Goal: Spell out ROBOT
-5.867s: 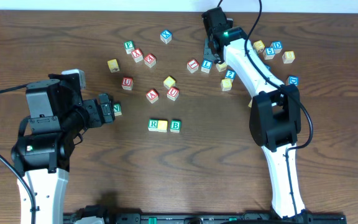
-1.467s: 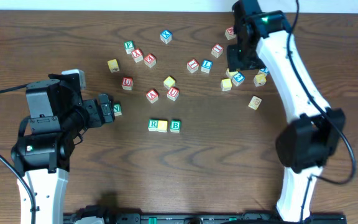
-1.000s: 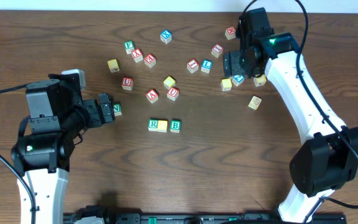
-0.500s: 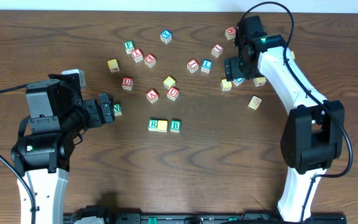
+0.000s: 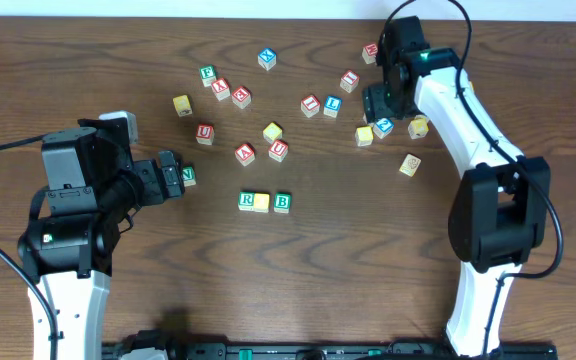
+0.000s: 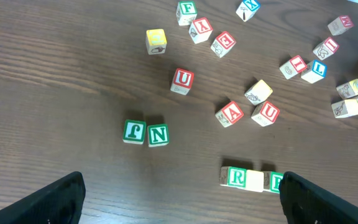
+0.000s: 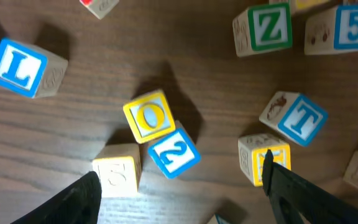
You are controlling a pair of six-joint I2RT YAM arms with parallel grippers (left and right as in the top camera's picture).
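Our right hand (image 7: 182,177) hovers spread and empty by the O (image 7: 149,116), so we centre over it, clear of the touching 2 (image 7: 174,155), before closing.

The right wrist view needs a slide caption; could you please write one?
Open right gripper hovers near a yellow O cube beside a blue 2 cube, with a blue T cube nearby.

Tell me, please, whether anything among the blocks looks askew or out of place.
Nothing looks damaged. One oddity: in the right wrist view the yellow O cube sits twisted against the table grain, touching the blue 2 cube beside it.
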